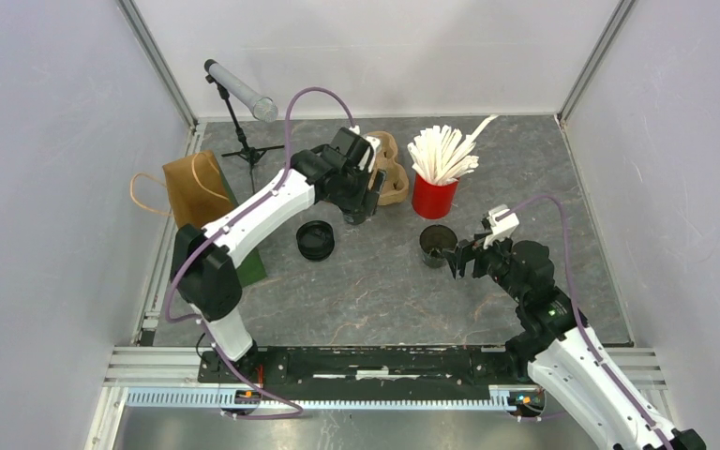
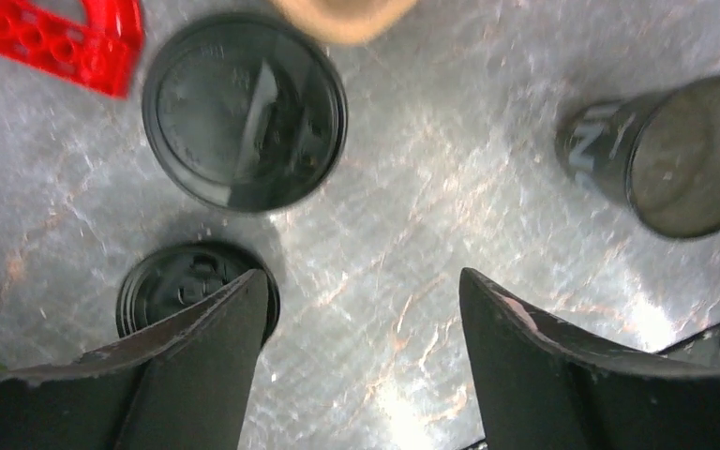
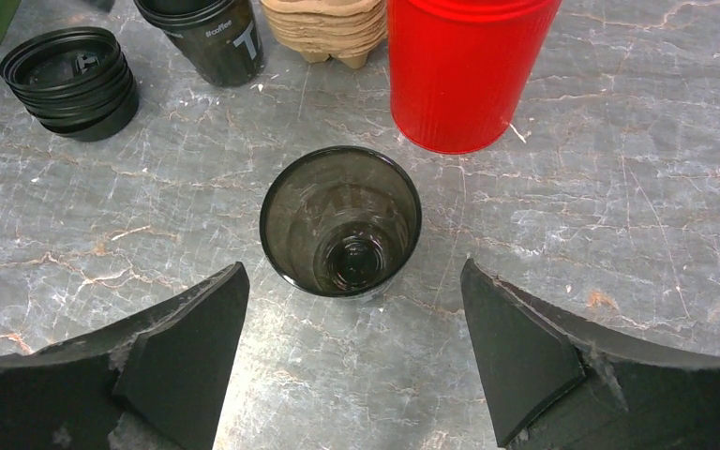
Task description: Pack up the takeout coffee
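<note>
An open, empty dark cup [image 3: 341, 221] stands upright on the table, just ahead of my right gripper [image 3: 354, 309], which is open and empty; in the top view the cup [image 1: 437, 246] is left of that gripper [image 1: 457, 259]. A second dark cup [image 2: 244, 111], its top seemingly covered by a lid, stands by the cardboard carriers [image 1: 389, 169]. A stack of black lids [image 1: 316, 240] lies left of it. My left gripper [image 2: 366, 300] is open and empty, hovering above the table beside the lidded cup. A brown paper bag [image 1: 192, 186] stands at far left.
A red cup [image 1: 434, 195] full of white stirrers stands behind the open cup. One side of the bag is green. A small tripod with a tube [image 1: 239, 94] stands at the back left. A red lattice piece [image 2: 56, 37] shows in the left wrist view.
</note>
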You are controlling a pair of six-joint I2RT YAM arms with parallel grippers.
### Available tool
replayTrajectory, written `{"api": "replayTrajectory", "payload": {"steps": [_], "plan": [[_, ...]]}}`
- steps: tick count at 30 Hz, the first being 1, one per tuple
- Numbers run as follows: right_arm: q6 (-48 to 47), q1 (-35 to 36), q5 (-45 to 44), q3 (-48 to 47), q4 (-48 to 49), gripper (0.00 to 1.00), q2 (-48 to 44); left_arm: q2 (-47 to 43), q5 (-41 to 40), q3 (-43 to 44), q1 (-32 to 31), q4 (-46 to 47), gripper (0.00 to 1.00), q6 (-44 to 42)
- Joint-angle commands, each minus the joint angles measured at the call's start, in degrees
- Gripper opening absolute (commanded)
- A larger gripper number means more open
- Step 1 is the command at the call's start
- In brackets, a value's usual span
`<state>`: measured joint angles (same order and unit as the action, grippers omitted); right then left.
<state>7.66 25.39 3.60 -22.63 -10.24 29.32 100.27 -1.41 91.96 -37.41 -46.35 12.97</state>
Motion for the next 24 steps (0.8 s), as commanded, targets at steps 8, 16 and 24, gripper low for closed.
{"api": "replayTrajectory", "payload": {"steps": [8, 16, 24], "plan": [[2.3, 0.2, -1.8, -1.7, 2.3, 0.89, -2.2, -7.4, -12.3, -15.1, -0.1, -0.6, 0.55, 4.6], [1.4, 0.2, 2.4, -1.7, 1.7, 0.90, -1.4, -2.8, -12.5, -13.6, 1.0, 2.0, 0.46, 4.7], [-0.3, 0.2, 3.5, -2.0, 1.6, 0.91, -3.5, 0.1, -9.4, -13.6, 3.1, 2.5, 0.41, 4.9]]}}
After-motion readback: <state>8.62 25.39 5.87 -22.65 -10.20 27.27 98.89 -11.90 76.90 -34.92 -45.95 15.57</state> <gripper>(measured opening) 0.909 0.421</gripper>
